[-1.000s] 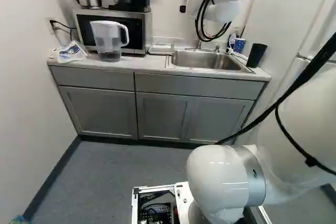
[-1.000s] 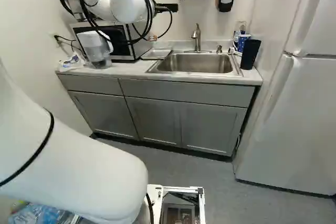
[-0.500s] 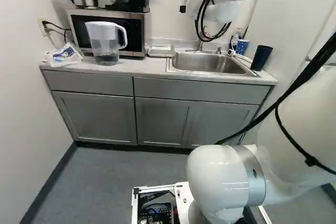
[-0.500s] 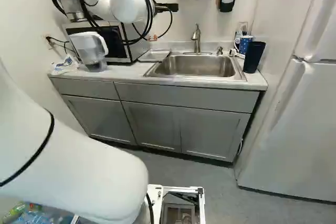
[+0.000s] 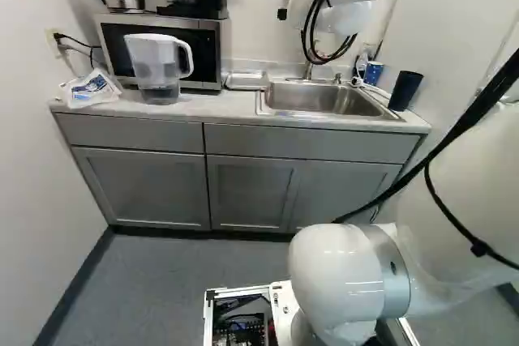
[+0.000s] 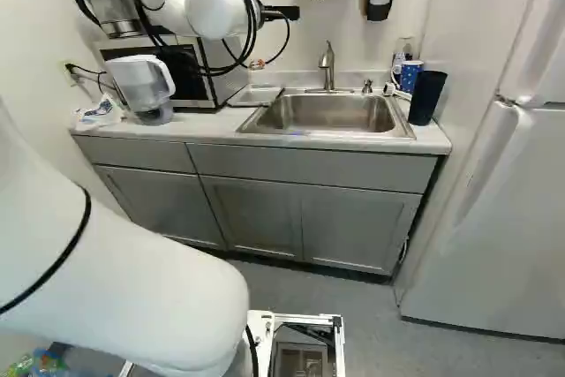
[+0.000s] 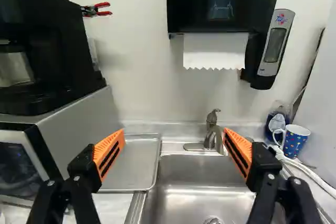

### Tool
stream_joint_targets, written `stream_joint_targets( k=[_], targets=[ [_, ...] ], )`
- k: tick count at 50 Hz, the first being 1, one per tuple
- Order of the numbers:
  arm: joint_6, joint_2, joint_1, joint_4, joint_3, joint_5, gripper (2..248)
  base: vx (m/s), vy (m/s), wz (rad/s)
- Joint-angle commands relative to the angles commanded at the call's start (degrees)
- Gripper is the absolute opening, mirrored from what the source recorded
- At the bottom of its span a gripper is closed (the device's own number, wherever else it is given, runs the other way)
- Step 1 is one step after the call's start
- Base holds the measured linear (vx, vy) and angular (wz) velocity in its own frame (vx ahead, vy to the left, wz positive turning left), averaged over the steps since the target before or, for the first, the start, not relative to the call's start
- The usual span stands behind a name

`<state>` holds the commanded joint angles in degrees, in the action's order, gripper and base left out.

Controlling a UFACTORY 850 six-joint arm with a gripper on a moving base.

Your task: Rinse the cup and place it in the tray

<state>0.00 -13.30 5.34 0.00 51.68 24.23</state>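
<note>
Reaches out over the counter, at the upper left of the right base view, with the black two-fingered gripper with orange pads [image 6: 256, 64]; seen from the wrist, has the fingers spread wide apart, facing the brushed steel sink [image 6: 331, 114] and its curved metal faucet [image 6: 327, 64]. Shows a blue mug with coloured spots and a white handle [image 7: 295, 141] upright beyond the sink's back corner, at the upper right of the left base view, just beside a clear bottle of blue liquid [image 7: 277, 121]. Also shows a tall black tumbler [image 5: 405, 89] on the counter beside the sink, nearer the front, at the upper right of both base views. Cannot tell the task's cup for certain between these two. Has a flat, silvery rectangular tray [image 7: 131, 163] on the sink's other side, upper middle of the left base view, between the basin and a silver and black microwave [image 5: 195, 50]. Sets a clear pitcher with a white handle [image 5: 154, 62] before the microwave, upper left, near a white and blue plastic packet [image 5: 89, 89]
</note>
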Motion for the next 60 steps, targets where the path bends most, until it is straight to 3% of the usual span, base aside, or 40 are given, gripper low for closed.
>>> stream_joint_targets(
  k=[60],
  targets=[
    [0.0, 0.0, 0.0, 0.0, 0.0, 0.0, 247, 0.083, -0.029, -0.165]
  ],
)
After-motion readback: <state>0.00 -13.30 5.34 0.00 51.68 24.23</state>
